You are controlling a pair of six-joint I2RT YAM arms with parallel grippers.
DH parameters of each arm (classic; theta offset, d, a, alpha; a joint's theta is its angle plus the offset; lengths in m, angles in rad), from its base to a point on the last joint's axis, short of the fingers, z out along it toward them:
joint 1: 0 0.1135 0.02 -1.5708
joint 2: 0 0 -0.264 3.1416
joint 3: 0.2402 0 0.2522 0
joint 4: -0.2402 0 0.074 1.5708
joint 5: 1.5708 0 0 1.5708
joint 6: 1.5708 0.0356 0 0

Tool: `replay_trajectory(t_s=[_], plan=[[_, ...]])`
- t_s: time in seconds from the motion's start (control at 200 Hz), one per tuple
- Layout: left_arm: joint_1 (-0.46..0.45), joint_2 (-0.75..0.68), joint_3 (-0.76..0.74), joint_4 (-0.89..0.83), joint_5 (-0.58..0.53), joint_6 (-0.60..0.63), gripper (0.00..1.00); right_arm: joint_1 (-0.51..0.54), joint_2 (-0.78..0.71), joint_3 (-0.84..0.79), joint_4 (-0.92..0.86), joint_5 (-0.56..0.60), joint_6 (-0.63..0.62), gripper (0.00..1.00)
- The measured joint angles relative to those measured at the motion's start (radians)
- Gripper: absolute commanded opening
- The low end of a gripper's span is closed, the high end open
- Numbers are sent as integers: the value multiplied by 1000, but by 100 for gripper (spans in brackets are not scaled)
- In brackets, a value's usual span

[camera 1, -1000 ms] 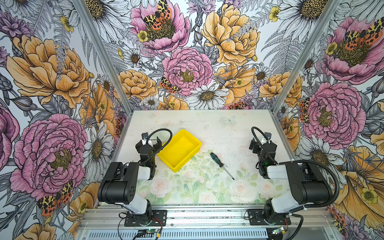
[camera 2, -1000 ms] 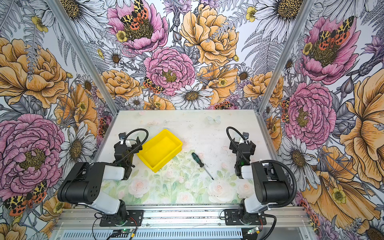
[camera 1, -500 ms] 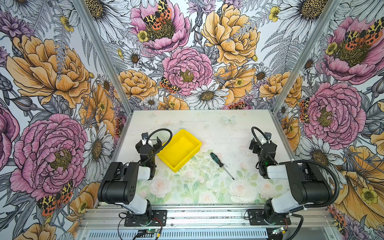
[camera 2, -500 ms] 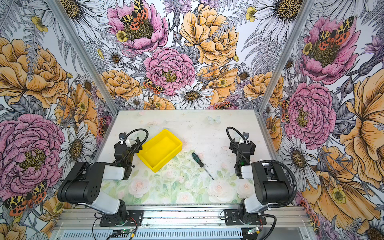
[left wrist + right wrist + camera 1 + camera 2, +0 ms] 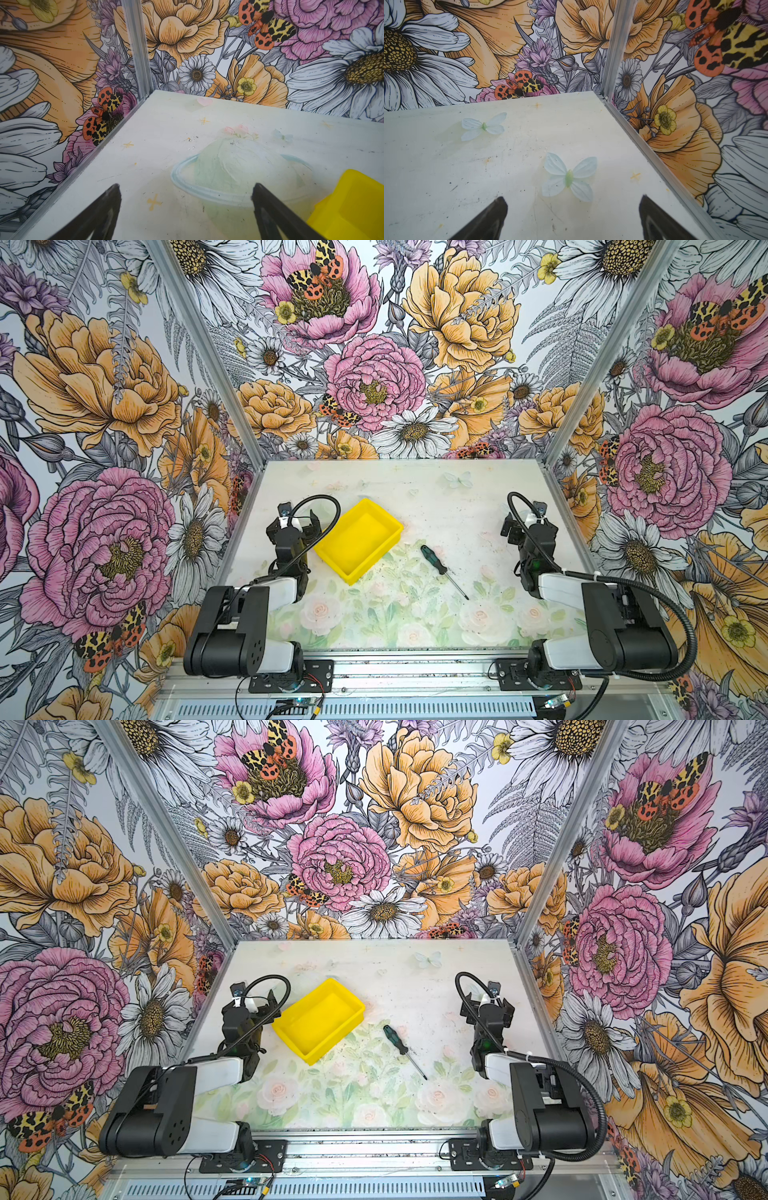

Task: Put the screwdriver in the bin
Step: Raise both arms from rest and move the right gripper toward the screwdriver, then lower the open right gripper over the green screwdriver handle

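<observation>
Screwdriver [image 5: 443,571] lies flat on the bench [image 5: 419,497], a bit right of ctr in both top views [image 5: 403,1051], lying free. Its dark handle points to the upper left of the frame, toward the bin. The thin shaft runs down to the lower right.

Bin [image 5: 375,558] sits left of ctr in both top views [image 5: 337,1038], turned at an angle so one corner points at the frame bottom. Its inside shows plain yellow floor. Screwdriver is near the bin's lower-right wall but apart from it, w/ a strip of bench btwn them.

L gripper [image 5: 298,515] is at the left of the frame [image 5: 252,996], just beside the bin's upper-left side; touching or not can't be told. In the L wrist view its [image 5: 186,187] two black fingers [image 5: 108,203] stand wide apart w/ only bench btwn them, so it's open and holds nothing. A yellow corner of the bin [image 5: 353,207] shows next to one finger.

R gripper [image 5: 526,517] is at the right of the frame [image 5: 487,997], close to the flower-print side wall [image 5: 665,472] and well apart from the screwdriver. In the R wrist view its [image 5: 573,198] fingers [image 5: 496,214] are spread as wide, nothing in its grasp, over bench w/ pale printed butterflies [image 5: 569,176].

Both arms are folded low, bases on the rail [image 5: 415,668] at the frame bottom.
</observation>
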Motion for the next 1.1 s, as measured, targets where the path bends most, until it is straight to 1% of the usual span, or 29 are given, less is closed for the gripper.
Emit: replay_trajectory(t_s=[0.145, 0.315, 0.485, 0.661, 0.756, 0.866, 0.996, 1.101], plan=[[3, -146, 68, -214, -2, -39, 99, 2, -107, 83, -182, 10, 21, 100], [2, -299, 161, -515, -3, -151, 99, 5, -180, 258, -498, 37, 94, 100], [-6, -363, 274, -808, -6, -263, 99, 21, -197, 406, -800, 32, 164, 99], [-66, -373, 348, -1016, 11, -318, 99, 45, -183, 498, -1077, -50, 221, 100], [-87, -379, 359, -1085, 72, -343, 99, 77, -181, 501, -1176, -100, 238, 99], [-112, -380, 367, -1146, 147, -373, 99, 135, -181, 501, -1252, -145, 246, 100], [-147, -378, 381, -1215, 215, -403, 99, 207, -175, 501, -1294, -196, 241, 100], [-169, -360, 408, -1268, 255, -414, 99, 255, -135, 502, -1303, -255, 209, 100]])
